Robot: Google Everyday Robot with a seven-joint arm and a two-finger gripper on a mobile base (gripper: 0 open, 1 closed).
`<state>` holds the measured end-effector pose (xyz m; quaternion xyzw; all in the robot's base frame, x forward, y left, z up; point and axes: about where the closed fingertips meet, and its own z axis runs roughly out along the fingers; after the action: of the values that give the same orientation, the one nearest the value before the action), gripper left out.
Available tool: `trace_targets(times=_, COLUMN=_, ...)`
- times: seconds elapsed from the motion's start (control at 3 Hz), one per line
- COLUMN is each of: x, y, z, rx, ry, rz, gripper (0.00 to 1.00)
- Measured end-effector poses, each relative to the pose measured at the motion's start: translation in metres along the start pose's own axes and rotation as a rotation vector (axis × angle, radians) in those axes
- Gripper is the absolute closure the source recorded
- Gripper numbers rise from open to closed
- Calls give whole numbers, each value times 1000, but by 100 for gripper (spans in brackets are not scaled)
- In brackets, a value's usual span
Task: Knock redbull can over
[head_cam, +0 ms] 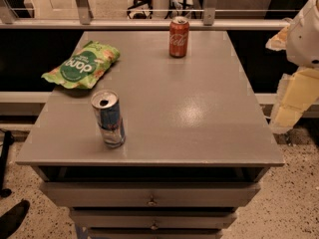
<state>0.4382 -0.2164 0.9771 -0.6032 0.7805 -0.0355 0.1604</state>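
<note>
The redbull can (108, 117) stands upright near the front left of the grey table top (189, 108). It is slim, blue and silver, with a silver pull-tab top. My gripper (291, 101) hangs at the right edge of the view, beyond the table's right side and below the white arm (306, 31). It is far to the right of the can and touches nothing on the table.
A red cola can (179, 37) stands upright at the back middle of the table. A green snack bag (83, 65) lies at the back left. Drawers (149, 195) sit under the table top. A railing (149, 23) runs behind the table.
</note>
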Motion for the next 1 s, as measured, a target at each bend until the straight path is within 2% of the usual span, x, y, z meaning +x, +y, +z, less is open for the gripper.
trace_targets(times=0.33, x=0, y=0, z=0, rx=0, ry=0, rz=0, gripper=0)
trace_targets(times=0.67, x=-72, y=33, z=40, rx=-58, ry=-210, rz=29, gripper=0)
trace_targets(times=1.0, x=-118, y=54, z=63, rx=-99, ry=-335, rz=45, gripper=0)
